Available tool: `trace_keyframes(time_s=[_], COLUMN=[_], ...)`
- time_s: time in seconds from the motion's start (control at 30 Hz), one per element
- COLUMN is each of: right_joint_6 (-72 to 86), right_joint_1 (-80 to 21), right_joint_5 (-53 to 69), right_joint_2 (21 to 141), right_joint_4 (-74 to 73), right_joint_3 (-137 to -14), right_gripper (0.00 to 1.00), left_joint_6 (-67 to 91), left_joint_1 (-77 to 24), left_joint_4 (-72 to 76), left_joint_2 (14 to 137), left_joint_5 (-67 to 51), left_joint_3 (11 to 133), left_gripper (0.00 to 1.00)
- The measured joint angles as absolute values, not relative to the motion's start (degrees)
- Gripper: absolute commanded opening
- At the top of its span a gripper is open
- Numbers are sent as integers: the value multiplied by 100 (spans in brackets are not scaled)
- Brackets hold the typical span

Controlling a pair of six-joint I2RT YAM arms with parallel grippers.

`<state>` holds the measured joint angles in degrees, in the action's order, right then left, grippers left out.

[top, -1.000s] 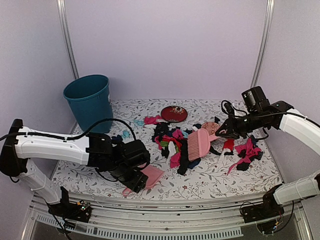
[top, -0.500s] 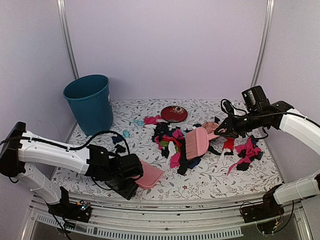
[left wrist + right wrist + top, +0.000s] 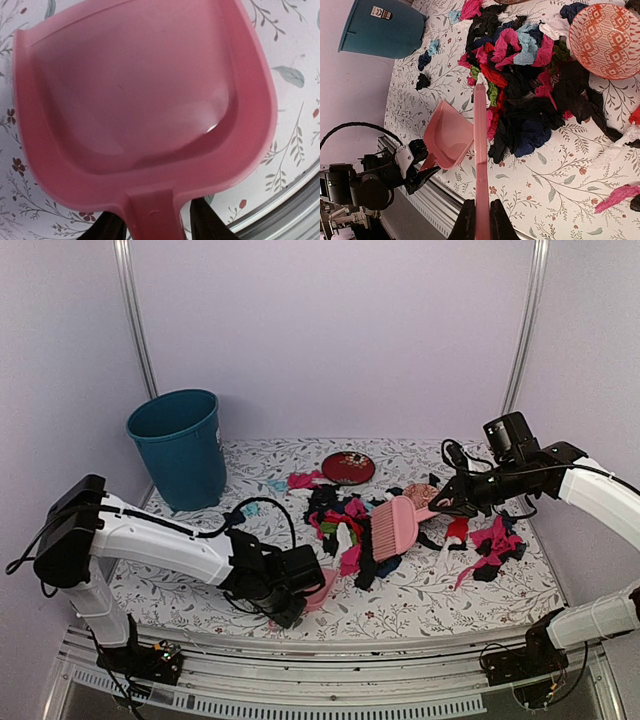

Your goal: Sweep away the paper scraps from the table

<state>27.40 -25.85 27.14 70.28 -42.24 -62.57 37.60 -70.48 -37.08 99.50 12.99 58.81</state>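
My left gripper (image 3: 156, 227) is open around the handle of the pink dustpan (image 3: 135, 100). My left wrist camera shows the scoop bare inside, lying on the table (image 3: 295, 100) close to its near edge; from above, most of the pan hides under my wrist. My right gripper (image 3: 479, 222) is closed tight on the handle of the pink brush (image 3: 396, 525). From above, the brush head shows broadside at the main heap of paper scraps (image 3: 520, 85) in the middle of the table. My right wrist camera sees the brush only edge-on, as a thin pink bar reaching to that heap. That camera also shows the dustpan's mouth turned toward the heap, near it, and the pattern inside the pink dish (image 3: 607, 40), with scraps against its rim. Only the top view shows the dark-red plate (image 3: 348, 467) whole, and a second cluster of scraps right of the brush. I count one dustpan, one brush, one teal bin (image 3: 180, 445), one plate, one dish, two clusters of scraps too many to number, and three stray bits near the bin
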Motion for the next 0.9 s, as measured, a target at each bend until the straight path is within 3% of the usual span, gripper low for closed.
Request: trace_keyframes(time_s=[0.17, 0.3, 0.37, 0.63, 0.9], right_joint_6=[2744, 2746, 2746, 2770, 2770], right_joint_1=[-2585, -2585, -2585, -2585, -2585], right_joint_5=[2714, 2707, 2698, 2668, 2670], right_joint_2=[7019, 6963, 6906, 6779, 6882], right_joint_4=[-4244, -4252, -4259, -4287, -4357], right_joint_3=[-6257, -6257, -6257, -6257, -6375], right_gripper=[2, 2, 2, 2, 2], left_joint_6=[3750, 3730, 3699, 3618, 3483], left_joint_1=[-6772, -6678, -6713, -6949, -6949], left_joint_4=[-3636, -3481, -3275, -2163, -1479], left_joint_2=[10149, 10119, 9944, 8287, 8254], left_joint_5=[1500, 1616, 1610, 1612, 1503], left_joint_3=[6136, 6117, 5896, 4309, 3962], left_gripper=[48, 64, 66, 64, 59])
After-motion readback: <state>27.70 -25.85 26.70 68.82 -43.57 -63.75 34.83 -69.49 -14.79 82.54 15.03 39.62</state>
